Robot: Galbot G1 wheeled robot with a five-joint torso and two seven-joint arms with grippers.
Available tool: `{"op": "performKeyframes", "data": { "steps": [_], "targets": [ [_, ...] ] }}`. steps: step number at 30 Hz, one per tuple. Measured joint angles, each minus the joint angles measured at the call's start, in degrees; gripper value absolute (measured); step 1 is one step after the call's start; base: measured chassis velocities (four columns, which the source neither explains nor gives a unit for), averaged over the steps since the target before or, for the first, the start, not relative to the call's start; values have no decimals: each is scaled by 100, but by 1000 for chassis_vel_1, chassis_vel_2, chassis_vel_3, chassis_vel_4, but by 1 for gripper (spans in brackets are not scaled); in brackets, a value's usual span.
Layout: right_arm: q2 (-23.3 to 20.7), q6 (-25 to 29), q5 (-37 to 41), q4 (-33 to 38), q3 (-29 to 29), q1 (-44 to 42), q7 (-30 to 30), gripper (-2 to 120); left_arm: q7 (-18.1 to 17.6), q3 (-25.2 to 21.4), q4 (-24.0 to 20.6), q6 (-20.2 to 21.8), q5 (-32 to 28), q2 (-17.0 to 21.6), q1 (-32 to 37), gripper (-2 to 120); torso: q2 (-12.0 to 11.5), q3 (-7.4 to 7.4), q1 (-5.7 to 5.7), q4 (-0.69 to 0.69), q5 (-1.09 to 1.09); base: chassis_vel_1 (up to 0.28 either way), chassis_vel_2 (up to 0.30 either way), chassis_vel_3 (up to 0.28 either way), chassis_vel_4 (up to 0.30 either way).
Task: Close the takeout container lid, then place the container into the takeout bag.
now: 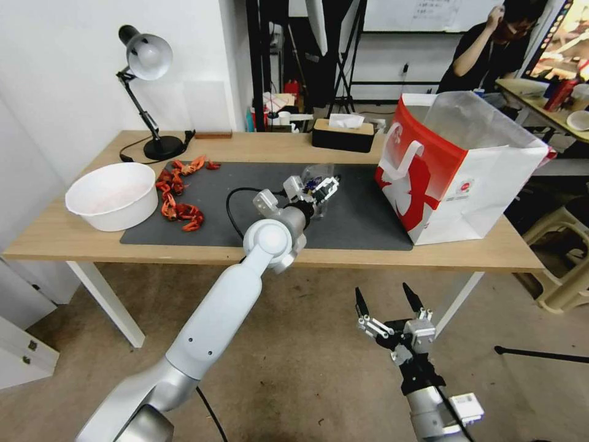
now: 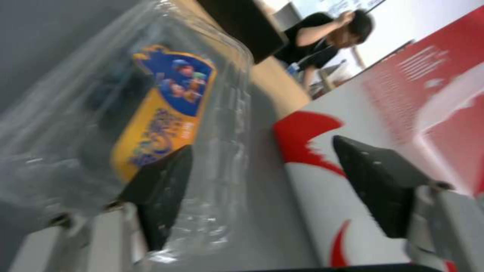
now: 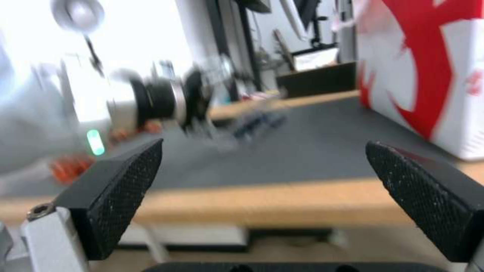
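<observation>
Left gripper (image 1: 319, 187) open, 1 finger against the container (image 2: 151, 124), which rests on the mat (image 1: 362, 221) beside the bag (image 1: 460, 166); lid closure cannot be confirmed, bagging remains; right gripper (image 1: 388, 302) open in front of table

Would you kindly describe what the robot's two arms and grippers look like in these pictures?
The left arm has smooth silver-white shells with a round joint cap and a black cable looping near the wrist. Its left gripper has black wedge-shaped fingers on silver-white mounts. The right gripper has pointed black fingers with knurled pads, silver linkages and a black-and-grey wrist.
</observation>
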Motion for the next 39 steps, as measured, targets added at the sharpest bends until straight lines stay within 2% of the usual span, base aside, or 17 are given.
{"op": "performKeyframes", "data": {
  "steps": [1,2,4,6,7,10,11,14,15,16,19,20,27,32,39],
  "targets": [
    [-91,-88,401,66,62,112,-106,100,-36,1,0,8,20,5,6,64,0,0,0,0,1,0,0,0,0],
    [-91,-88,401,66,62,112,-106,100,-36,1,0,8,20,5,6,64,0,0,0,0,1,0,0,0,0],
    [-283,-316,1214,192,217,349,-295,100,-102,1,0,26,37,19,21,56,0,0,0,-1,0,0,0,0,0],
    [-549,-667,2425,262,411,767,-338,100,-198,7,-9,56,41,29,23,45,0,0,0,-1,0,0,0,0,0],
    [-549,-667,2425,262,411,767,-338,100,-198,7,-9,56,41,29,23,45,0,0,0,-1,0,0,0,0,0],
    [-793,-1063,3588,213,555,1321,-112,100,-287,7,-12,82,48,34,12,32,0,0,0,-1,0,0,0,0,0],
    [-793,-1063,3588,213,555,1321,-112,100,-287,7,-12,82,48,34,12,32,0,0,0,-1,0,0,0,0,0],
    [-1000,-1533,4716,-120,522,2159,455,100,-321,-9,-27,87,33,59,6,19,0,0,0,-2,1,0,0,0,0],
    [-1027,-1654,4970,-218,492,2370,597,100,-328,-11,-31,87,28,60,2,14,0,0,0,0,1,0,0,0,0],
    [-1027,-1654,4970,-218,492,2370,597,100,-328,-11,-31,87,28,60,2,14,0,0,0,0,1,0,0,0,0],
    [-1076,-2220,5765,-668,272,3298,1286,100,-343,-20,-33,87,10,72,-14,0,-1,1,1,0,1,0,0,0,0],
    [-1076,-2220,5765,-668,272,3298,1286,100,-343,-20,-33,87,10,72,-14,0,-1,1,1,0,1,0,0,0,0],
    [-949,-2941,6146,-1542,-172,4501,2348,100,-356,-21,65,84,11,42,-25,0,-1,0,1,-1,0,0,0,0,0],
    [-929,-3354,6161,-1840,-374,4953,2544,100,-349,-16,104,77,12,39,-44,0,-1,0,1,-1,-1,0,0,0,0],
    [-701,-4008,5926,-2690,-932,5965,2990,100,-346,-21,124,62,10,16,-48,0,-1,0,1,1,-1,0,0,0,0]
  ]
}}
